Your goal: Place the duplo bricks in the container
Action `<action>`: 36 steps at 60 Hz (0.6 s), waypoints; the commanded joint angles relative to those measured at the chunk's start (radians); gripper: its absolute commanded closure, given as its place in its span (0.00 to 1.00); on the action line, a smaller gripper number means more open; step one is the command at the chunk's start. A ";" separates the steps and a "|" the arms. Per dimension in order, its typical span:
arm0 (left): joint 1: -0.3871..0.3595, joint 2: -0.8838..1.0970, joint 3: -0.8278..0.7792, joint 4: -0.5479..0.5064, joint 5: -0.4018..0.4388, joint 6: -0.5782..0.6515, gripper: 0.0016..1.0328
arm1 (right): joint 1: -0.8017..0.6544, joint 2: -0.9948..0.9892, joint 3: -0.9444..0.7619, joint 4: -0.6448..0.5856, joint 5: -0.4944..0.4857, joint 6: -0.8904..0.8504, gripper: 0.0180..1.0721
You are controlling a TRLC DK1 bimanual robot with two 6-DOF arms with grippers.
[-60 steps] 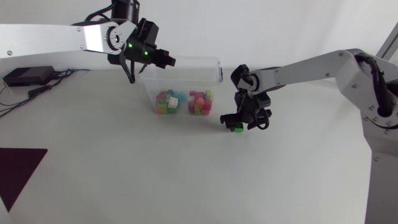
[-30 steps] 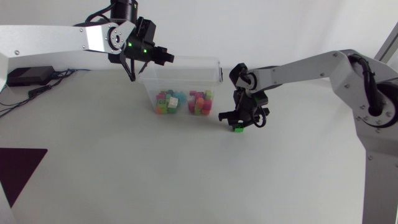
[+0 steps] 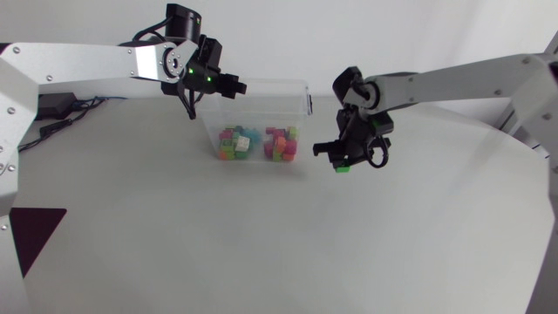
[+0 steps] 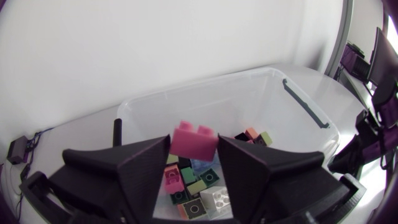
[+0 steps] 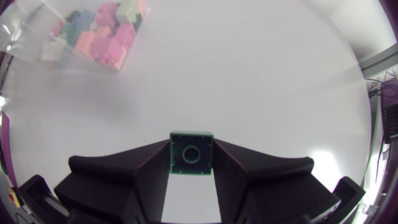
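Observation:
The clear plastic container (image 3: pixel 261 88) stands at the back middle of the table with several coloured duplo bricks (image 3: pixel 258 144) inside. My left gripper (image 3: pixel 237 87) hangs over its left rim. In the left wrist view a pink brick (image 4: pixel 194 138) sits tilted between the left gripper's (image 4: pixel 194 152) parted fingertips, above the container (image 4: pixel 298 102). My right gripper (image 3: pixel 342 162) is right of the container, lifted off the table and shut on a green brick (image 3: pixel 343 167). The right wrist view shows that green brick (image 5: pixel 191 153) clamped between both fingers, with the container (image 5: pixel 37 38) far ahead.
A black box with cables (image 3: pixel 52 106) lies at the back left. A dark maroon patch (image 3: pixel 35 237) marks the table's front left corner. Bare white table lies in front of the container and under my right gripper.
My right gripper shut on the green brick on the table and lifted it slightly up and to the right. The left gripper's fingers parted over the container.

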 commanded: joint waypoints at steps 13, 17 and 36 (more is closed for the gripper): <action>0.005 -0.105 -0.041 0.005 -0.015 -0.021 0.03 | 0.055 -0.199 0.057 -0.043 0.009 -0.026 0.82; 0.011 -0.160 -0.081 0.005 -0.022 -0.018 0.03 | 0.069 -0.211 0.083 -0.043 0.009 -0.031 0.82; 0.041 -0.370 -0.263 -0.001 -0.073 0.027 0.04 | 0.146 -0.133 0.298 -0.032 0.008 -0.054 0.82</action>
